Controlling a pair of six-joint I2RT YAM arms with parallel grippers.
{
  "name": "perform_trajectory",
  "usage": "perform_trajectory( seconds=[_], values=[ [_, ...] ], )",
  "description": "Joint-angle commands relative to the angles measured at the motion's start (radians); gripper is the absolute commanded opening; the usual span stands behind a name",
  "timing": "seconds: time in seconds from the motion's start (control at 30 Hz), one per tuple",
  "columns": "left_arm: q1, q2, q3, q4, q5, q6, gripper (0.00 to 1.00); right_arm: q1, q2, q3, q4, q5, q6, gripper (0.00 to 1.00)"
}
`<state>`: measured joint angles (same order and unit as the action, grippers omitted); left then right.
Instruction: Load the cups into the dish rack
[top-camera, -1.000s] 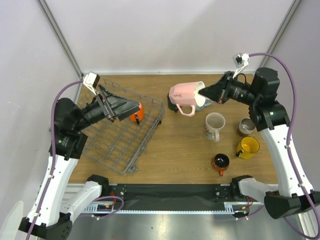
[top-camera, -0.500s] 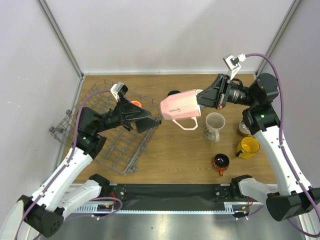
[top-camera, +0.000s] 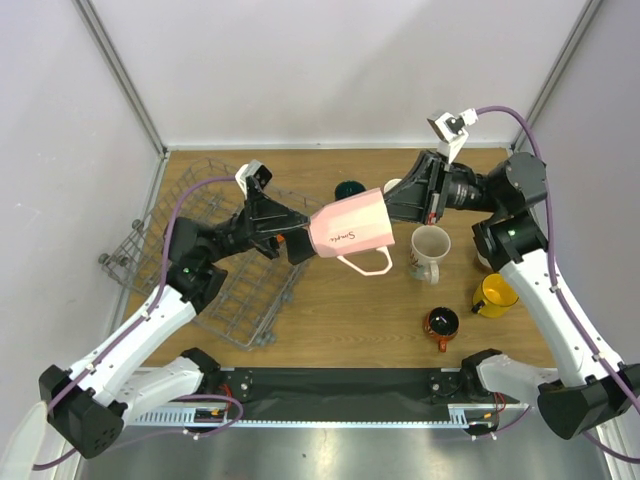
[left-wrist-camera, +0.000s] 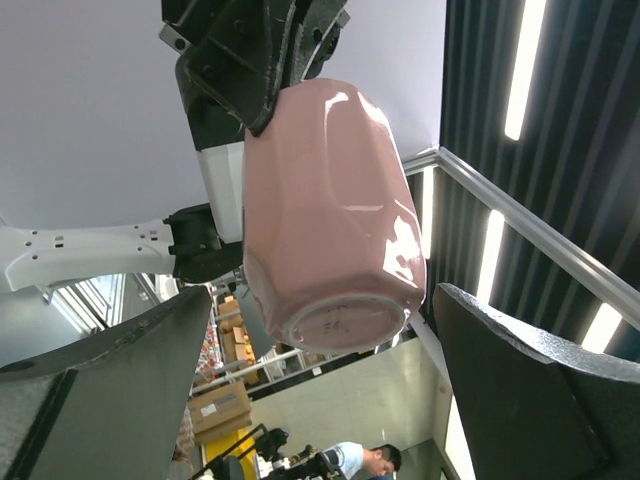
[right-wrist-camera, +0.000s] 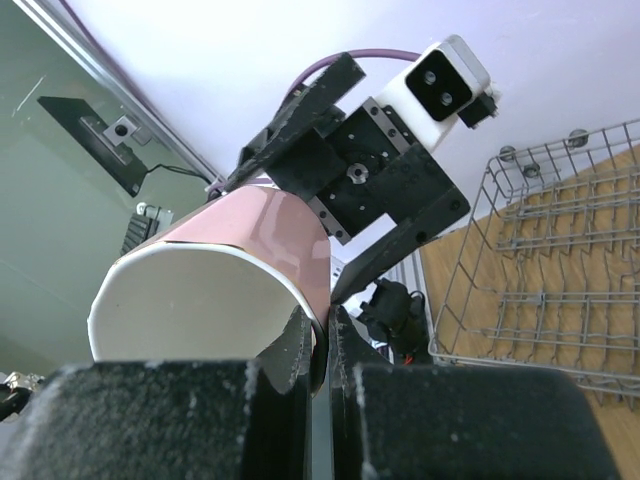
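Note:
My right gripper (top-camera: 398, 205) is shut on the rim of a pink mug (top-camera: 350, 230) and holds it on its side in the air, base pointing left. The right wrist view shows the fingers pinching the rim wall (right-wrist-camera: 325, 335) of the pink mug (right-wrist-camera: 250, 235). My left gripper (top-camera: 297, 240) is open, its fingers (left-wrist-camera: 540, 390) on either side of the mug's base (left-wrist-camera: 335, 325), not touching it. The wire dish rack (top-camera: 225, 285) sits at the left, under the left arm. The orange mug in it is hidden.
A dark green mug (top-camera: 348, 189) stands behind the pink one. A cream mug (top-camera: 430, 247), a yellow mug (top-camera: 495, 294) and a small red-and-black mug (top-camera: 440, 323) stand on the wooden table (top-camera: 340, 310) at the right. Another mug (top-camera: 488, 252) is half hidden by the right arm.
My right arm carried the pink mug left and tilted it base-first. My left gripper left the rack and swung right to the mug's base. The rack stayed where it was.

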<state>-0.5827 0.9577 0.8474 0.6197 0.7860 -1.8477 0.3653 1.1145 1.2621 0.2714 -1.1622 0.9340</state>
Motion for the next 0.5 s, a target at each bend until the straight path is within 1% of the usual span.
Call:
perform_trajectory(
  seconds=[0.0,0.23,0.47],
  values=[
    [-0.011,-0.008,0.022,0.080,-0.034,-0.042,1.00,0.021,0.007,0.033,0.022,0.065,0.000,0.00],
    [-0.019,0.001,0.038,0.074,-0.030,-0.039,1.00,0.038,0.025,0.037,-0.009,0.096,-0.043,0.00],
    [-0.022,-0.001,0.030,0.048,-0.034,-0.031,1.00,0.084,0.054,0.051,-0.023,0.099,-0.066,0.00]
  ],
)
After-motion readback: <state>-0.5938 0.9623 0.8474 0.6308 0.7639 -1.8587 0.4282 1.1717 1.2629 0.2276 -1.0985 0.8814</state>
